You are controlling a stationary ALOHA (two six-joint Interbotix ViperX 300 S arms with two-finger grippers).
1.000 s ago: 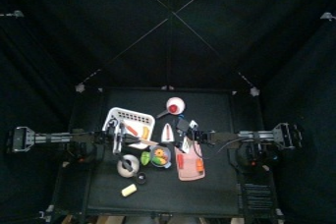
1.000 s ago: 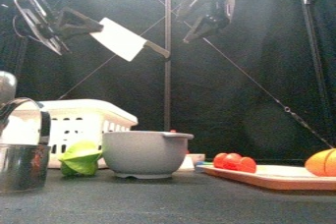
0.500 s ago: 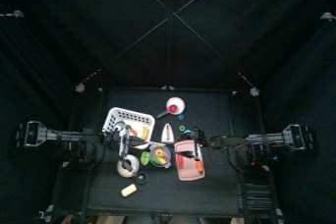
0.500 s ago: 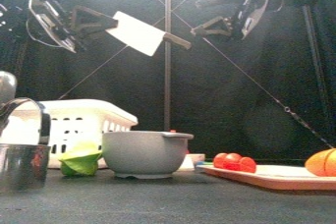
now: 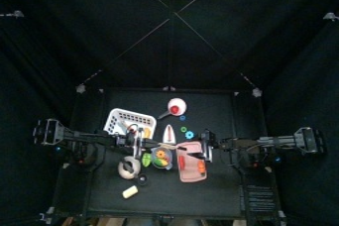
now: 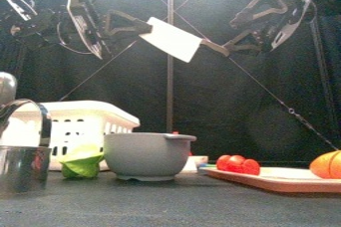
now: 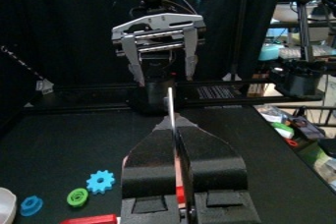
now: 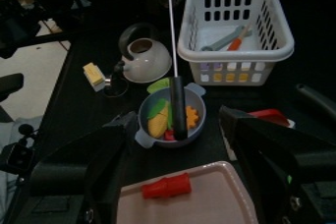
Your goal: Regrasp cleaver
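In the front view the cleaver (image 6: pixel 173 40), a pale rectangular blade with a dark handle, hangs tilted high above the table. My left gripper (image 6: pixel 110 22) is shut on its left end. My right gripper (image 6: pixel 250 17) is open, close to the handle's right end; I cannot tell if it touches. In the left wrist view the cleaver (image 7: pixel 172 130) stands edge-on between my shut left gripper's (image 7: pixel 175 174) jaws, and the open right gripper (image 7: pixel 160 41) faces it. The right wrist view shows the right gripper (image 8: pixel 178 169) spread wide above the table.
On the table stand a grey bowl (image 6: pixel 150 154) of fruit, a white basket (image 6: pixel 80 126) and a metal kettle (image 6: pixel 20 161). A salmon-pink cutting board (image 6: pixel 273 178) carries a red piece and an orange (image 6: pixel 326 163). The top view shows the board (image 5: pixel 191 163) at the middle.
My left gripper has carried the cleaver to the right, toward the middle. My right gripper has drawn back to the right, staying open and facing the handle.
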